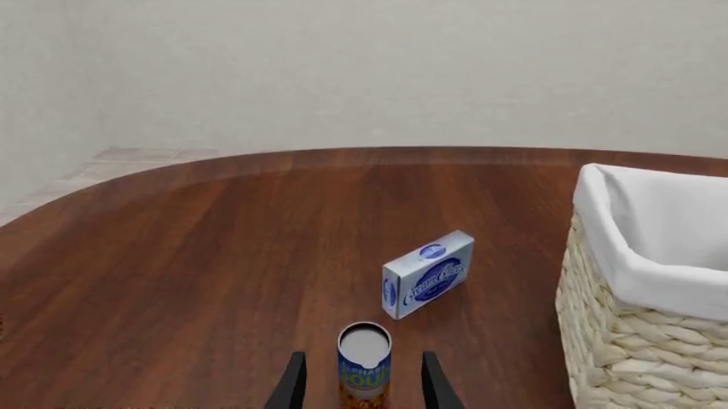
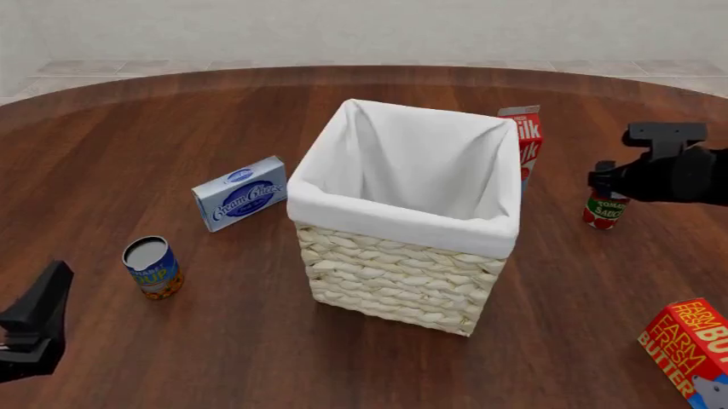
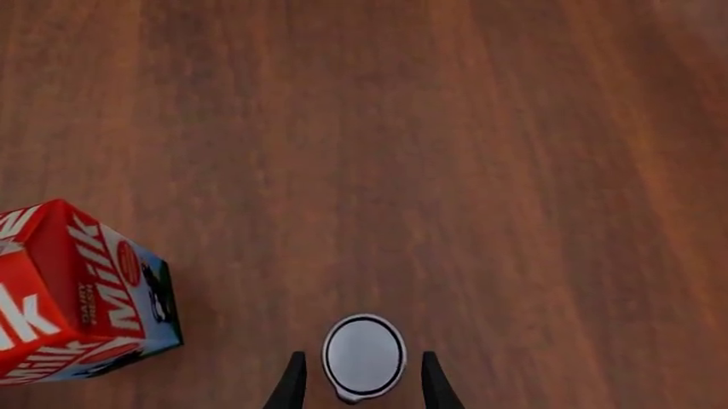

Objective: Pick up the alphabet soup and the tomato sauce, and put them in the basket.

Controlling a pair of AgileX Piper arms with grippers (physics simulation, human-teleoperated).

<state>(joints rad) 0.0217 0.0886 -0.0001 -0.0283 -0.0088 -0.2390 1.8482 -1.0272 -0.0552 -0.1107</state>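
The alphabet soup (image 2: 152, 266), a blue and orange can with a silver top, stands upright left of the basket (image 2: 393, 281). My left gripper (image 2: 48, 298) sits low at the front left, a short way from the can. In the left wrist view the alphabet soup (image 1: 364, 368) lines up between the open fingers (image 1: 293, 383). The tomato sauce (image 2: 604, 210), a red can, stands right of the basket. My right gripper (image 2: 608, 186) hangs over it, open. From above, the tomato sauce top (image 3: 364, 354) lies between the spread fingers (image 3: 432, 381); I cannot tell whether they touch it.
A blue and white cream cheese box (image 2: 240, 193) lies beyond the soup, left of the basket. A milk carton (image 2: 522, 136) stands behind the basket's right corner, close to the tomato sauce. A red butter box (image 2: 687, 348) lies at the front right.
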